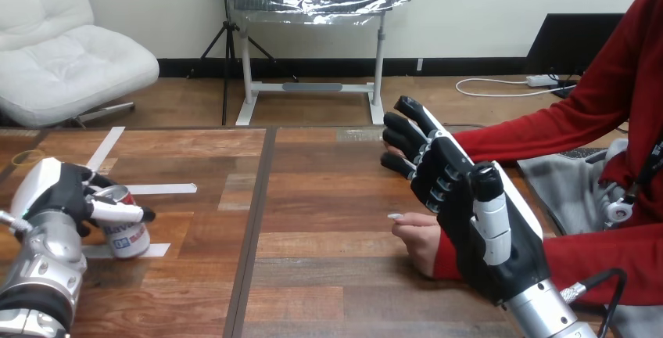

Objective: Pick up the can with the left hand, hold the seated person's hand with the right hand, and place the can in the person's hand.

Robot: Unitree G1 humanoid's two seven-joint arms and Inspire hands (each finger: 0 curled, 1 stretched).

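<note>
The robot's left hand (56, 191), black with white shells, comes up from the bottom-left corner on its silver forearm. Its fingers and thumb are curled round a small silver metal can with a red and white label (129, 235). The can stands upright on the brown wooden table (328, 275), near the left edge, and its base touches a strip of white tape (160, 188).

At the right side, the right hand (477, 228) is raised above the table with its fingers almost straight and spread. It has hold of nothing.

Below its palm, toward the middle of the table, lies the person's hand (418, 238) with a red sleeve, resting on the wood with fingers bent loosely. The two hands do not touch.

Farther back, a second red sleeve (532, 131) reaches behind the robot's fingertips, and the hand at its end is mostly hidden.
</note>
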